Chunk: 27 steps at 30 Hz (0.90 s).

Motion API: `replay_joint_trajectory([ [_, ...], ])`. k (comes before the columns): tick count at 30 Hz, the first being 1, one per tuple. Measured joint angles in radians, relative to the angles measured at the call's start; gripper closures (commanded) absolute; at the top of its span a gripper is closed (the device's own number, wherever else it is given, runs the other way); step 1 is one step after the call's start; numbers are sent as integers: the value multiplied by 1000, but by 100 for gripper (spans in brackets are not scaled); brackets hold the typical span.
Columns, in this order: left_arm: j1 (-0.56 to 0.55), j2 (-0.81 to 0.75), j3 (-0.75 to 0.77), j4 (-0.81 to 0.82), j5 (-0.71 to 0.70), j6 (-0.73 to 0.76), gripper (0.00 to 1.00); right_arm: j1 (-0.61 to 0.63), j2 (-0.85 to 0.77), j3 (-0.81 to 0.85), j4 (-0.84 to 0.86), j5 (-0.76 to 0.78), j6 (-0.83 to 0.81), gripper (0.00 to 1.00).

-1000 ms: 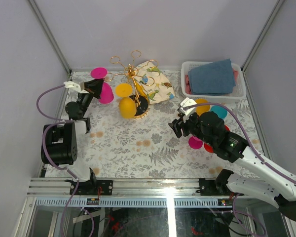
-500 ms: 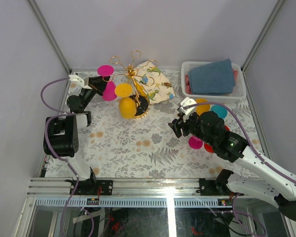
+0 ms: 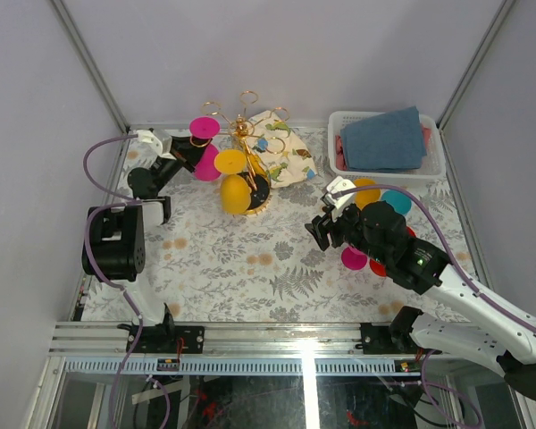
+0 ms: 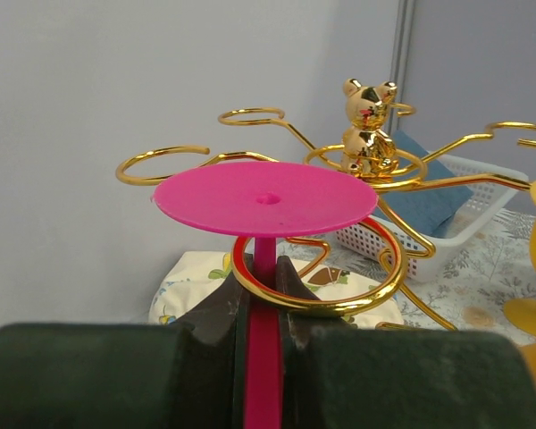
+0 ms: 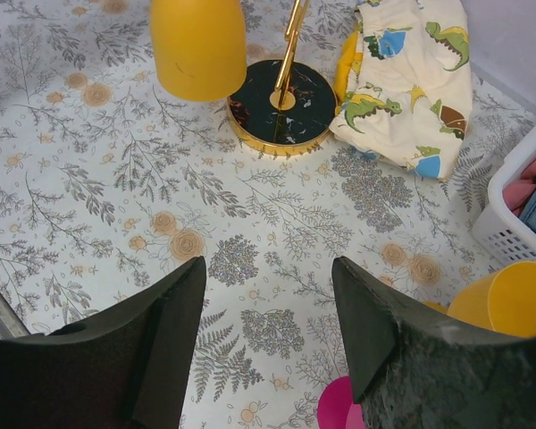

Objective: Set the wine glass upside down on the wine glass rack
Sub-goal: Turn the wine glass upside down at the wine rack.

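Note:
My left gripper (image 3: 186, 154) is shut on the stem of a pink wine glass (image 3: 205, 147), held upside down with its flat foot on top (image 4: 264, 197). In the left wrist view the stem (image 4: 264, 268) stands inside a curled loop arm (image 4: 339, 299) of the gold wine glass rack (image 4: 368, 134), and the fingers (image 4: 216, 308) sit just under that loop. The rack (image 3: 243, 134) stands on its round black base (image 3: 261, 189) at the back. A yellow wine glass (image 3: 234, 192) hangs upside down on it. My right gripper (image 3: 316, 231) is open and empty (image 5: 268, 295) over the floral table.
A dinosaur-print cloth (image 3: 281, 152) lies right of the rack. A white basket (image 3: 435, 165) of folded cloths stands at the back right. Yellow (image 3: 366, 189) and teal (image 3: 396, 202) cups and another pink glass (image 3: 354, 258) lie beside my right arm.
My left gripper has carried the pink glass to the right, from beside the rack into one of its loop arms. The right arm has not moved.

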Motion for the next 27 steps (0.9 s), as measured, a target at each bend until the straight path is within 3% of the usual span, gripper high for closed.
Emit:
replay_joint_trajectory([
  [27,-16,-11,-14,18,103,72,99,0,1,0,-8,0,5,34],
])
